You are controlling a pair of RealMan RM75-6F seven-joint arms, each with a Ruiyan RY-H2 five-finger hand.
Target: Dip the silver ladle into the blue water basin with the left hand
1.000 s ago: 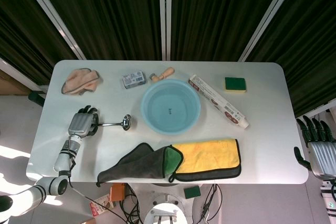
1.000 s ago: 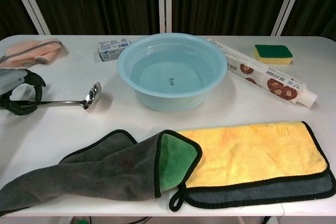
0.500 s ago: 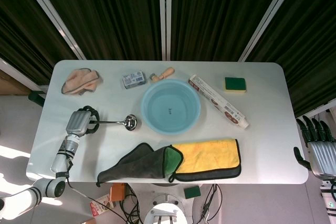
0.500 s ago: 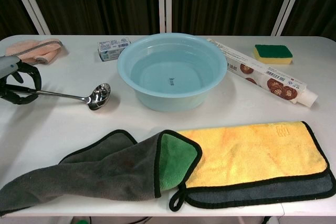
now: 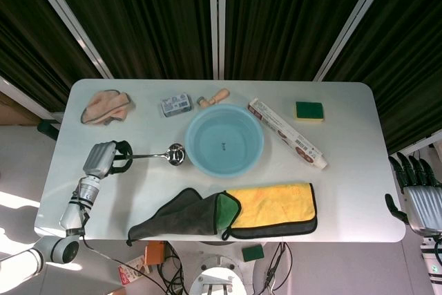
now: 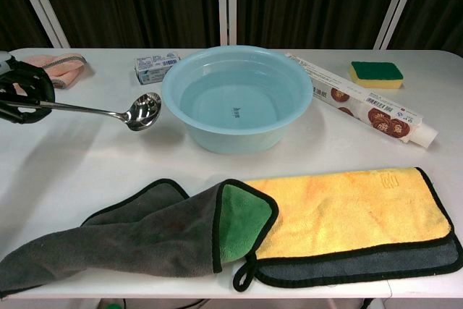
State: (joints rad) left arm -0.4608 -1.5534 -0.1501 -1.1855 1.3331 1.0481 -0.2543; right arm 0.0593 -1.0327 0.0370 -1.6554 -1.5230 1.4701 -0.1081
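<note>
So the ladle (image 6: 108,113) is clamped by its handle in the left robot hand (image 5: 105,157), bowl lifted beside the basin (image 6: 236,96), presumably ready for dipping.

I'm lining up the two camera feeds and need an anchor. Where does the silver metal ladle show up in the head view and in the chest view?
Head view: the silver metal ladle lies left of centre, handle gripped by the left hand, bowl just left of the round light-blue water basin.
Chest view: the ladle is at upper left, held by the left hand, bowl close beside the basin.
Shared landmark: the basin.
</note>
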